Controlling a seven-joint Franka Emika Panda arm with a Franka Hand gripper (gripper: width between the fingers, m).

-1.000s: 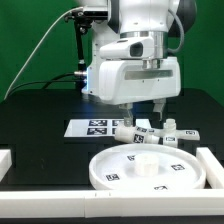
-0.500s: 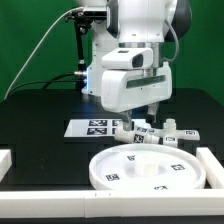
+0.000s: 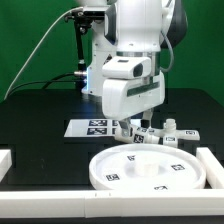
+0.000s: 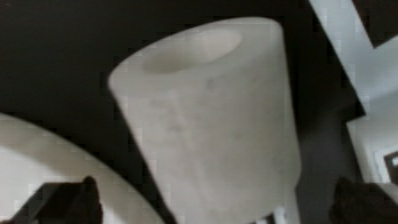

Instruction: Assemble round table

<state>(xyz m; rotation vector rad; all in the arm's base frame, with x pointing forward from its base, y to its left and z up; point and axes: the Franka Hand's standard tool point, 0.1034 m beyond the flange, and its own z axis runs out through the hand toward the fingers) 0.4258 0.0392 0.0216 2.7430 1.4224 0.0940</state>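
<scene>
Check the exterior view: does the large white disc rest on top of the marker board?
No, the disc lies flat on the black table, nearer the camera than the marker board, with table between them.

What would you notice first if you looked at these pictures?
The big white robot arm fills the middle of the exterior view, reaching down behind a large round white disc with little black-and-white tags at the front of the black table. In the wrist view, a thick white cylinder leg fills the middle of the picture, sitting between the dark fingertips of the open gripper.
</scene>
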